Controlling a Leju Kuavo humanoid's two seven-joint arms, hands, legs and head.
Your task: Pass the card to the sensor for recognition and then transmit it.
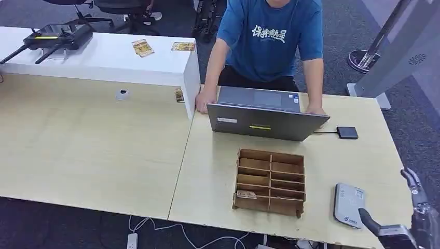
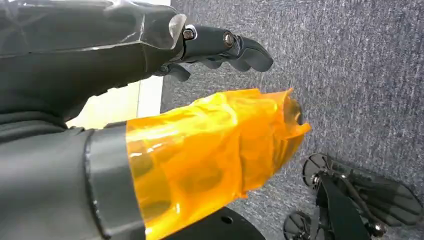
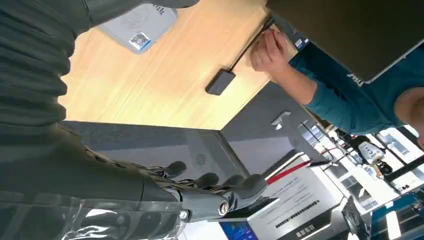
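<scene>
- Nearest the head camera, the right hand (image 1: 415, 218) is hovering at the table's near right corner, just beside the grey sensor (image 1: 348, 204); its fingers (image 3: 220, 182) are lying apart and nothing is sitting in them.
- One card (image 1: 246, 194) is lying in a lower left compartment of the wooden organizer (image 1: 270, 182), which is standing on the light wood table (image 1: 104, 150) between the sensor and the table's middle seam; the other compartments are looking bare, as far as the head view is showing.
- Flat on the table, the sensor is showing a small square code on its top face (image 3: 139, 40) in the right wrist view.
- Down beside the body, the left hand (image 2: 220, 47) is hanging over grey carpet (image 2: 350, 75), its dark fingers loosely extended and holding nothing; orange film is wrapping its thumb (image 2: 220, 145).
- Beyond the organizer, a grey laptop (image 1: 262, 116) is standing open with its back to the robot, and a person in a blue shirt (image 1: 272, 36) is leaning over it with a hand at each end.
- A small dark adapter (image 1: 347, 132) is lying right of the laptop, joined to it by a cable.
- A white counter (image 1: 104, 57) is sitting on the far left of the table, carrying a black controller (image 1: 57, 36) and two more cards (image 1: 142, 47).
</scene>
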